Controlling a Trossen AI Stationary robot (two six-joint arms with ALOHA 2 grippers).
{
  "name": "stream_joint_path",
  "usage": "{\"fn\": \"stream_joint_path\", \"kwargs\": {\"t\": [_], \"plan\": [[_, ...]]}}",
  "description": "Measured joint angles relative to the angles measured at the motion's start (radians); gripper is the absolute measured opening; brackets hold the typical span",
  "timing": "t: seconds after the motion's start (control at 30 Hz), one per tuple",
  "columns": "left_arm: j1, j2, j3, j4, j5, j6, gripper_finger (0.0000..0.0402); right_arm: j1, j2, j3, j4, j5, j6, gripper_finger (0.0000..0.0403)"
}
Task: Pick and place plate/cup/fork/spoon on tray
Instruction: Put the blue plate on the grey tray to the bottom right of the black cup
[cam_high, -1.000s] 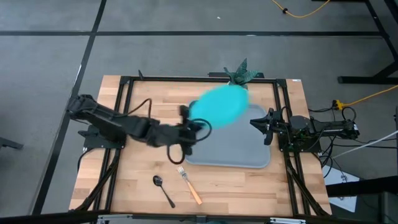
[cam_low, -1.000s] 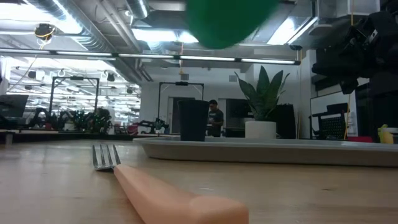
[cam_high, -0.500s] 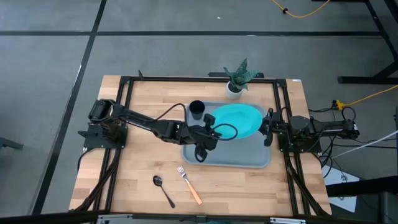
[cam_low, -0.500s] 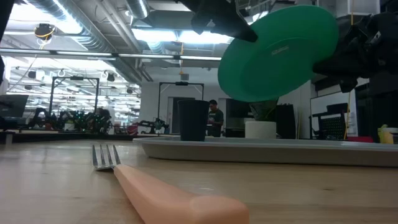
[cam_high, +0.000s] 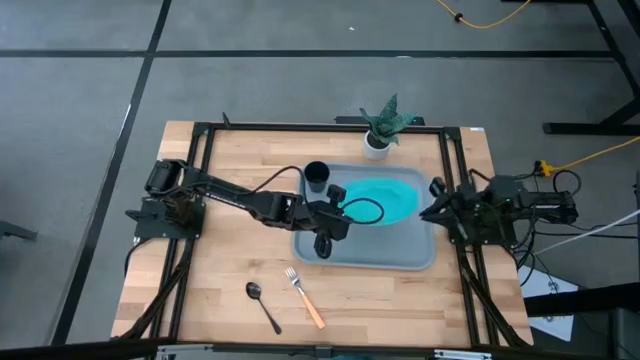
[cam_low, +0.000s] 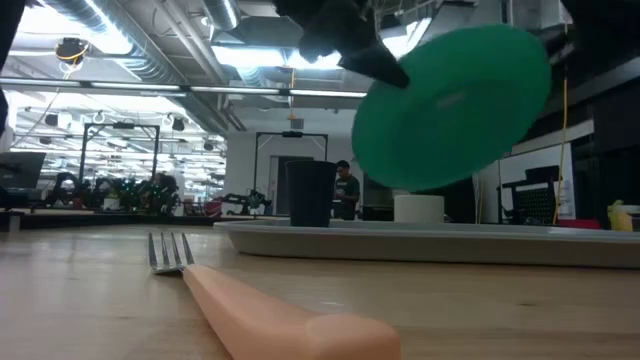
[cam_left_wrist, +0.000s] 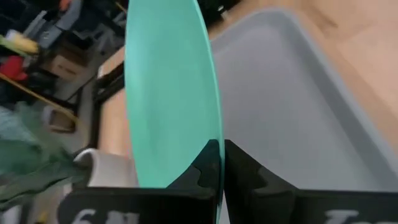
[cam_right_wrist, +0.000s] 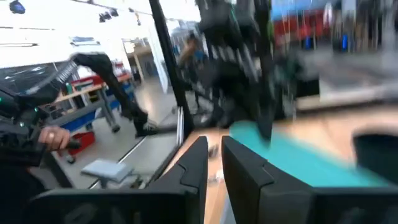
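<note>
Teal is what your left gripper (cam_high: 333, 206) is carrying: its jaws are pinched tight on the near rim of the plate (cam_high: 383, 196), and the left wrist view is showing the two fingers (cam_left_wrist: 208, 168) squeezed against that thin edge. You are reaching the left arm from its base at the table's left across to the tray (cam_high: 405, 252), with the plate hanging tilted above the tray's middle and not resting on it; in the low view the plate (cam_low: 452, 106) is sitting well clear of the tray's rim (cam_low: 420, 238). Working rightward from the left, the spoon (cam_high: 262, 303) is lying on the bare wood near the front edge, and the fork (cam_high: 304, 296) is lying just beside it to the right, tines pointing away from the front edge, both off the tray. The cup (cam_high: 316, 176) is standing upright in the tray's far left corner, just beside your gripper. A potted plant (cam_high: 381, 125) is standing behind the tray's far edge. At the tray's right side, your right gripper (cam_high: 433, 209) is drawing back and up from the plate, its jaws nearly closed with only a narrow gap between them and holding nothing.
</note>
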Motion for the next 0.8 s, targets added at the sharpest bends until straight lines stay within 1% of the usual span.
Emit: {"fn": "stream_joint_path", "kwargs": {"t": [0.07, 0.2, 0.23, 0.3, 0.4, 0.53, 0.63, 0.8], "plan": [[0.011, 0.018, -0.001, -0.010, 0.030, -0.008, 0.0000, 0.000, 0.000, 0.012, 0.012, 0.021, -0.047, 0.0053], [0.017, 0.086, 0.000, -0.004, 0.061, -0.010, 0.0000, 0.000, 0.000, 0.019, 0.021, 0.042, -0.073, 0.0053], [0.012, 0.108, 0.000, -0.007, 0.054, -0.006, 0.0000, 0.000, 0.000, 0.019, 0.013, 0.042, -0.071, 0.0053], [-0.003, 0.144, -0.002, -0.007, -0.005, 0.015, 0.0000, 0.000, 0.001, 0.019, -0.002, 0.042, -0.057, 0.0053], [-0.028, 0.159, 0.000, -0.003, -0.065, 0.024, 0.0000, 0.000, 0.000, 0.019, -0.017, 0.042, -0.046, 0.0053], [-0.053, 0.161, -0.001, -0.031, -0.092, -0.031, 0.0013, 0.000, 0.000, 0.019, -0.044, 0.042, -0.047, 0.0053], [-0.069, 0.161, -0.001, -0.035, -0.127, -0.033, 0.0027, 0.000, 0.000, 0.019, -0.053, 0.044, -0.051, 0.0053], [-0.085, 0.161, -0.001, -0.036, -0.140, -0.034, 0.0034, 0.000, 0.000, 0.019, -0.059, 0.044, -0.046, 0.0053]]}}
